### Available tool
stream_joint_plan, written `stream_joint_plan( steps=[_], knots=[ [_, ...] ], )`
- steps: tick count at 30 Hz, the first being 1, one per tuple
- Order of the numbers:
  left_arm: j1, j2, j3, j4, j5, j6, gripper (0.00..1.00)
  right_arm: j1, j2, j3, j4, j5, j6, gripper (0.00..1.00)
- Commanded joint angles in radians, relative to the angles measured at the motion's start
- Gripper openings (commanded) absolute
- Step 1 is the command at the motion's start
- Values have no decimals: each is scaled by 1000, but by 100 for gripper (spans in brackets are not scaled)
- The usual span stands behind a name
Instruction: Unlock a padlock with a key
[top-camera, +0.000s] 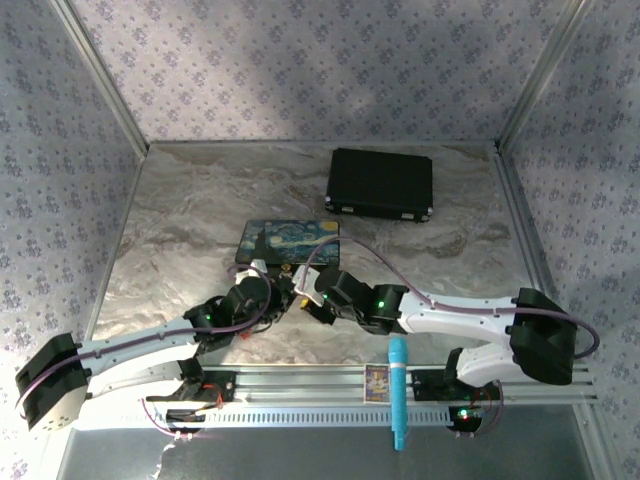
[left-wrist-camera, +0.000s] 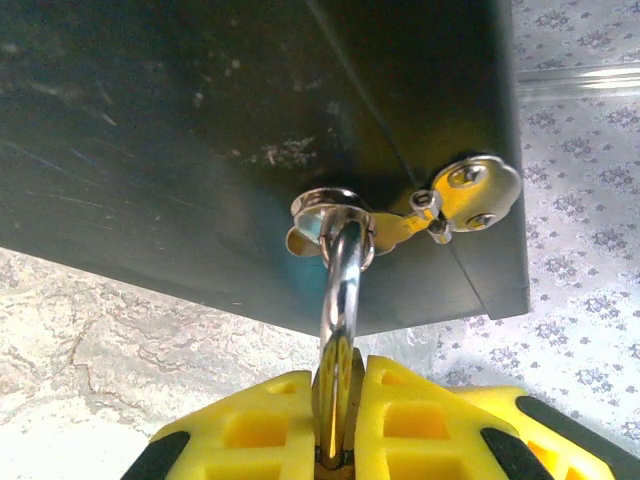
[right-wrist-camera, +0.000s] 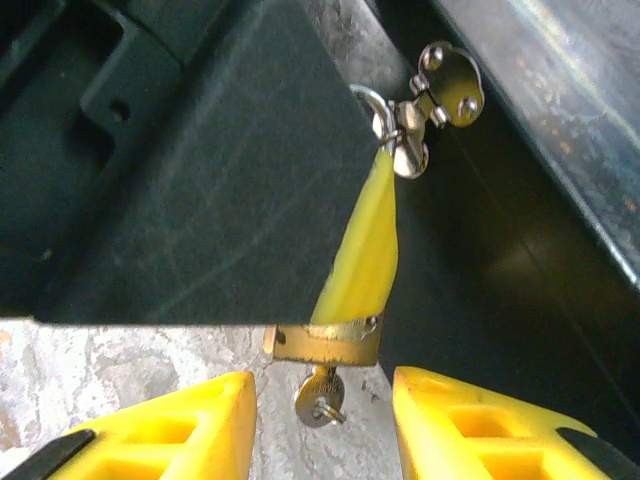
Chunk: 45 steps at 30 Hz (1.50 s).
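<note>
Marbled tabletop (top-camera: 180, 220), floral walls. Left gripper (left-wrist-camera: 338, 390) clenched on the padlock (left-wrist-camera: 337, 345): brass body pinched edge-on between the fingertips, shackle (left-wrist-camera: 340, 280) running straight out from the jaws through the hasp staple (left-wrist-camera: 330, 215) on the painted box (top-camera: 288, 240). Right gripper (right-wrist-camera: 322, 420) released, fingers well apart. Key (right-wrist-camera: 320, 398) hangs centred between them, touching neither. Its head is toward the jaw base and its shank points away into the padlock's underside, apparently seated, though the keyhole itself is hidden.
</note>
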Motion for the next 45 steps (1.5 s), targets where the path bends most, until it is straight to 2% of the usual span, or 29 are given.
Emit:
stream_joint_plan(
  steps=[1, 3, 7, 12, 20, 23, 27, 31, 37, 42, 45],
  knots=[
    [3, -32, 30, 35, 1, 25, 0, 0, 20, 38, 3, 26, -29, 35],
    [4, -35, 28, 35, 1, 25, 0, -10, 21, 36, 2, 10, -27, 29],
    [4, -44, 24, 35, 3, 23, 0, -32, 3, 14, 15, -25, -17, 25],
    [3, -53, 23, 31, 4, 30, 0, -91, -16, -28, 69, -170, 2, 12],
    [-6, -56, 8, 37, 13, 23, 0, -211, -21, -74, 134, -410, 111, 5],
    [-7, -57, 7, 39, 17, 23, 0, -230, -36, -100, 179, -444, 140, 5],
    [-9, -61, 3, 48, 12, 23, 0, -234, -46, -111, 170, -414, 148, 6],
    [-9, -66, 2, 12, -6, 39, 0, -227, -49, -107, 142, -385, 171, 13],
    [-4, -35, -53, -22, -34, 31, 0, -183, -117, -160, 176, -297, 265, 32],
    [-7, -28, -56, -99, -35, 51, 0, -147, -156, -184, 178, -127, 421, 44],
    [-7, -39, -74, -109, -36, 50, 0, -143, -143, -157, 100, 5, 552, 58]
  ],
)
